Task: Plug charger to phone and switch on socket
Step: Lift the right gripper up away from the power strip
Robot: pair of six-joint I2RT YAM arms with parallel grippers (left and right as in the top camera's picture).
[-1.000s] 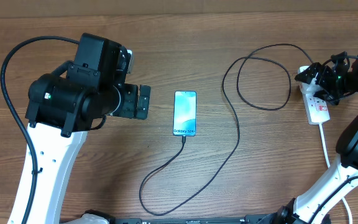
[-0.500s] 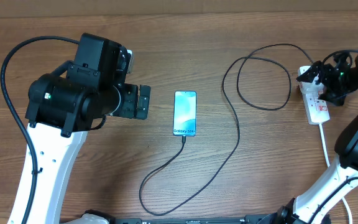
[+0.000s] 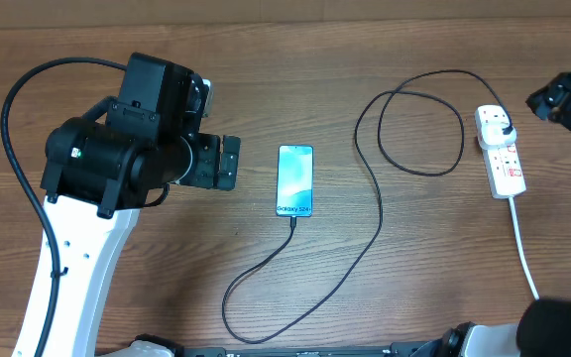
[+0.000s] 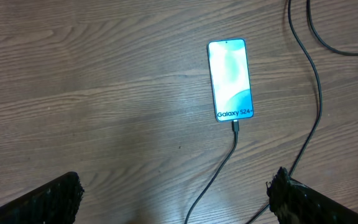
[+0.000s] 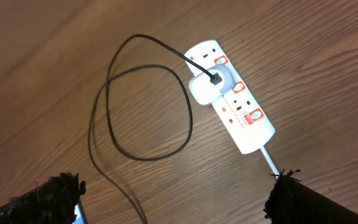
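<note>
The slim light-blue-screen phone is lying on the brown wooden table, the long thin black charger cable being plugged into its lower edge. The cable's other end is sitting in a white plug block on the white rectangular power strip at the right. The left gripper is being held spread wide beside the phone, the right gripper spread wide near the strip; nothing is being gripped.

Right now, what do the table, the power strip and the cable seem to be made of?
The table: wood or wood-look laminate, matte; grain lines run along it. The power strip: white hard plastic, slightly glossy, with moulded edges and red markings. The cable: thin black rubbery sheath, probably; it lies in loose curves.
</note>
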